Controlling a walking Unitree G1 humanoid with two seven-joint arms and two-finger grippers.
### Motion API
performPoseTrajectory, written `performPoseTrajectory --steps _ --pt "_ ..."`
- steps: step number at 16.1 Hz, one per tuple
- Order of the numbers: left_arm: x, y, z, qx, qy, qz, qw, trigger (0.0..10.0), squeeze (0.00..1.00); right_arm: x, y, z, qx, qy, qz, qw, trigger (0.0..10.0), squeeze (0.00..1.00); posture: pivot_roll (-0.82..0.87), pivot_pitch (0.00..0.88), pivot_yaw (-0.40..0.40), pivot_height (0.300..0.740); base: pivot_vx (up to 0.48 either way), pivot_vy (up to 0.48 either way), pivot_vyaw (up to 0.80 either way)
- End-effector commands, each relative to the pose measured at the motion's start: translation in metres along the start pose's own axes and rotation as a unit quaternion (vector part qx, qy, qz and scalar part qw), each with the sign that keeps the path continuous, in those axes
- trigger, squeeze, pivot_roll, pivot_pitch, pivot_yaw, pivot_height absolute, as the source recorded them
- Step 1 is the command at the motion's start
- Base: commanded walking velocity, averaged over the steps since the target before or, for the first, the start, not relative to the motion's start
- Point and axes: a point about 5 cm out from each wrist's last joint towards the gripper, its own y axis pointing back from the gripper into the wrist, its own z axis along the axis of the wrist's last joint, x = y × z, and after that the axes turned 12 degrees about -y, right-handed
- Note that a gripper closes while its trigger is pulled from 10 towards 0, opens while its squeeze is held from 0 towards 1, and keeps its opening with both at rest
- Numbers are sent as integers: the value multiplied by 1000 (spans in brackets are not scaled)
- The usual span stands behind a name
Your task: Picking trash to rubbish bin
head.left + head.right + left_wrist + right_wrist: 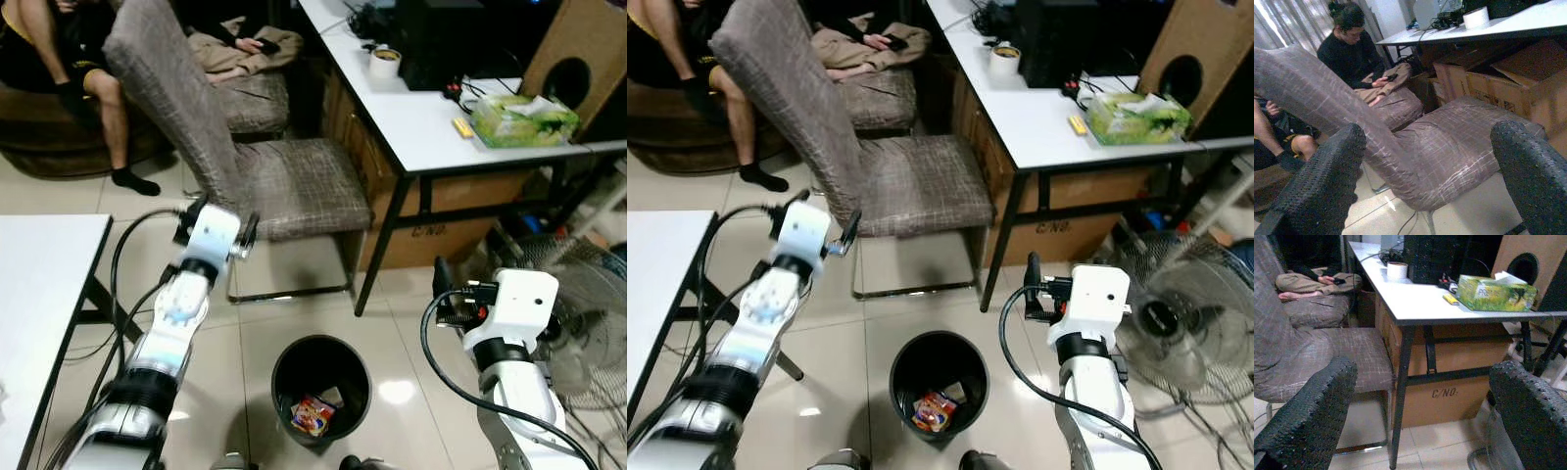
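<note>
A black round rubbish bin stands on the tiled floor between my two arms. A colourful wrapper lies at its bottom. My left gripper is raised to the bin's upper left, in front of the grey chair. It is open, and its fingers hold nothing. My right gripper is raised to the right of the bin and points at the desk leg. It is open too, with nothing between its fingers.
A white table stands at my left. The desk at right carries a green tissue box and a tape roll, with cardboard boxes beneath. A floor fan is by my right arm. People sit at the back.
</note>
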Motion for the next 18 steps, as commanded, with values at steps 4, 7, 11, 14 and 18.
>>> performPoseTrajectory --steps 4,7,11,14,18 --pt "-9 14 5 -2 1 -22 1000 10000 0 -4 -3 9 -24 7 -10 1000 10000 0 166 70 -57 740 0 0 183" --pt "-17 15 16 -15 12 -24 1000 10000 0 -4 -4 10 -28 7 -9 1000 10000 0 163 62 -56 740 0 0 800" --pt "-17 13 17 -8 17 -28 999 10000 0 -3 -4 8 -28 8 -8 1000 10000 0 150 54 -44 740 0 0 800" --pt "-17 13 16 -7 17 -33 999 10000 0 -1 -2 6 -27 7 -10 1000 10000 0 143 57 -30 740 0 0 800" --pt "-18 11 17 -7 22 -38 999 10000 0 0 -1 5 -28 5 -11 1000 10000 0 136 54 -17 740 0 0 800"
